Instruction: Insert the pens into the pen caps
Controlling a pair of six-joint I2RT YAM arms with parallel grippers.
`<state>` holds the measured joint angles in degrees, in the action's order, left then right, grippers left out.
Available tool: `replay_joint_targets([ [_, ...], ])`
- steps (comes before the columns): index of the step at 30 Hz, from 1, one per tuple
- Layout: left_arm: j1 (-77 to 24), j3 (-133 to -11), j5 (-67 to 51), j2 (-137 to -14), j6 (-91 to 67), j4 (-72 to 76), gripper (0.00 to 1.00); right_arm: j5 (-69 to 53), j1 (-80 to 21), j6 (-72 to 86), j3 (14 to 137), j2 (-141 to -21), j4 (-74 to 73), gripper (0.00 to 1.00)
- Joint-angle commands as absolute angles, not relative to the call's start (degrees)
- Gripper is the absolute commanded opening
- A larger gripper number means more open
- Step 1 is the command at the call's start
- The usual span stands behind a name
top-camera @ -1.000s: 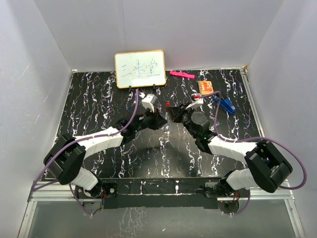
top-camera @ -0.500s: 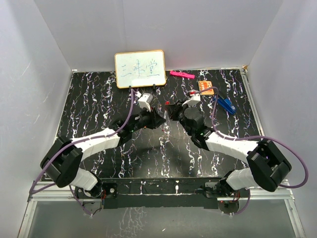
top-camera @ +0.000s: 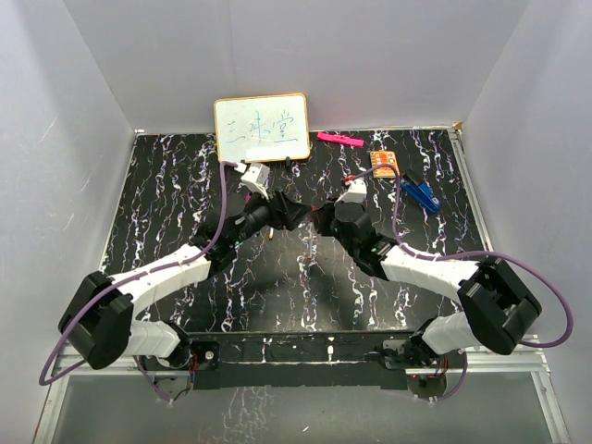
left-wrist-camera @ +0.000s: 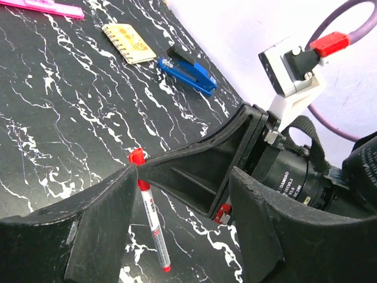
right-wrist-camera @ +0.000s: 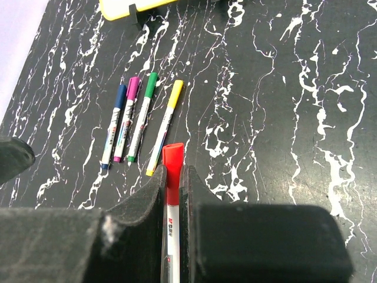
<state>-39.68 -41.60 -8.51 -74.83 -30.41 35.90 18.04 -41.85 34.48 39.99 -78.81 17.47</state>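
Note:
My right gripper (right-wrist-camera: 172, 177) is shut on a white pen (right-wrist-camera: 171, 236), and the red cap (right-wrist-camera: 173, 156) on it sticks out past the fingertips. In the left wrist view the same pen (left-wrist-camera: 152, 215) slants down from the right gripper (left-wrist-camera: 194, 171), close to one of my left fingers (left-wrist-camera: 106, 218). My left gripper (left-wrist-camera: 184, 177) is open around it, with nothing gripped. Several capped pens lie side by side on the table: blue (right-wrist-camera: 113, 127), pink (right-wrist-camera: 126, 118), green (right-wrist-camera: 141, 115) and yellow (right-wrist-camera: 165, 127). In the top view the left gripper (top-camera: 287, 215) and right gripper (top-camera: 319, 219) face each other at mid-table.
A whiteboard (top-camera: 262, 129) stands at the back. Along the back right lie a pink bar (top-camera: 339, 140), an orange card (top-camera: 385, 163) and a blue clip (top-camera: 421, 193). White walls enclose the black marbled table (top-camera: 166, 185).
My left gripper has opened and risen, off the red pen. The right gripper has kept its hold on the pen and moved slightly down.

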Motion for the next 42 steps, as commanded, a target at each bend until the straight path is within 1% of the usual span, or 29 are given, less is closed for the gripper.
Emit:
replay_joint_targets([
  [1,-39.5,-40.8,-12.0,-75.4,-27.7,35.0,0.62,19.5,-41.3,34.5,42.3,-76.4,18.1,0.00],
  [6,-39.6,-36.5,-18.2,-75.8,-26.4,35.0,0.58,20.5,-41.0,34.8,44.9,-75.4,15.5,0.00],
  [10,-39.6,-33.4,-19.5,-75.1,-27.4,36.7,0.58,20.8,-40.9,35.0,45.2,-73.8,15.7,0.00],
  [17,-39.6,-34.1,-20.3,-78.1,-28.4,39.1,0.58,18.0,-40.9,35.0,43.0,-71.1,18.9,0.00],
  [24,-39.6,-35.8,-23.4,-82.3,-31.4,43.9,0.58,14.0,-40.9,33.3,42.3,-71.5,20.6,0.00],
  [31,-39.6,-36.7,-23.8,-83.9,-32.0,44.9,0.57,11.7,-40.9,33.0,41.3,-71.9,22.7,0.00],
  [33,-39.6,-36.9,-24.0,-84.2,-32.3,45.3,0.52,11.4,-40.9,33.2,41.1,-72.1,22.9,0.00],
  [34,-39.6,-37.1,-24.3,-84.3,-32.4,45.6,0.44,11.3,-40.9,33.3,41.1,-72.3,22.9,0.00],
  [35,-39.7,-37.2,-24.5,-84.6,-32.6,46.1,0.34,11.2,-40.9,33.4,41.0,-72.5,22.9,0.00],
  [37,-39.6,-37.4,-25.0,-85.2,-33.4,47.3,0.08,10.9,-40.9,34.0,40.9,-72.8,22.8,0.00],
  [38,-39.6,-37.6,-25.4,-85.6,-33.9,48.0,0.00,10.9,-40.9,34.4,40.9,-72.9,22.7,0.00],
  [42,-39.6,-38.4,-27.2,-86.8,-35.5,50.1,0.00,9.8,-40.9,34.8,40.3,-73.5,22.6,0.00],
])
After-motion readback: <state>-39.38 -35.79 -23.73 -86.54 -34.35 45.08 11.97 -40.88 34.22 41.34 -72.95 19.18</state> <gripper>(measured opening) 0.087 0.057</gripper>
